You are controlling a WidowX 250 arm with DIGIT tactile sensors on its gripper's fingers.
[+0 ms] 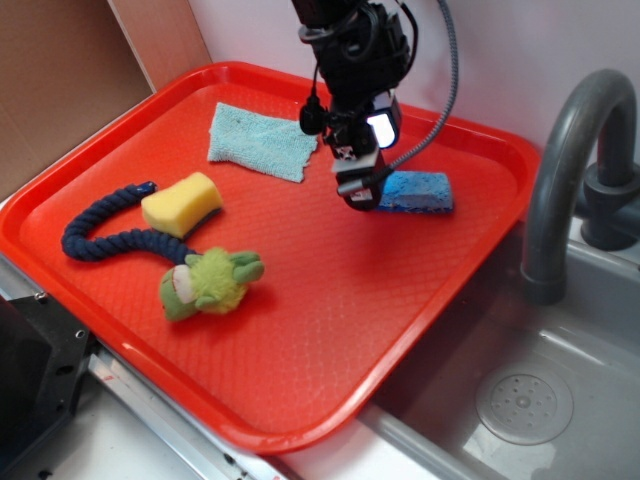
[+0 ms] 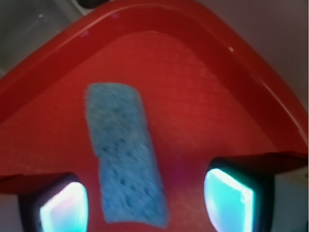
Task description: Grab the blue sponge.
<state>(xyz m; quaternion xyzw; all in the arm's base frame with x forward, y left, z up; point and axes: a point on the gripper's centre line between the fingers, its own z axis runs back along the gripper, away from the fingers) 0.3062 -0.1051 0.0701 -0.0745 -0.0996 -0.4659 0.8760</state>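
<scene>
Claw (image 2: 145, 200) open, fingers straddling the near end of the blue sponge (image 2: 126, 154); its long axis runs away from the claw, slightly left of centre.

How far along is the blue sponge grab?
Done: the hand is over the blue sponge on the red tray. In hand: the wrist view shows both fingers open, the sponge between them, nearer the left one. Left: lower, close, lift; nothing is gripped yet.
</scene>
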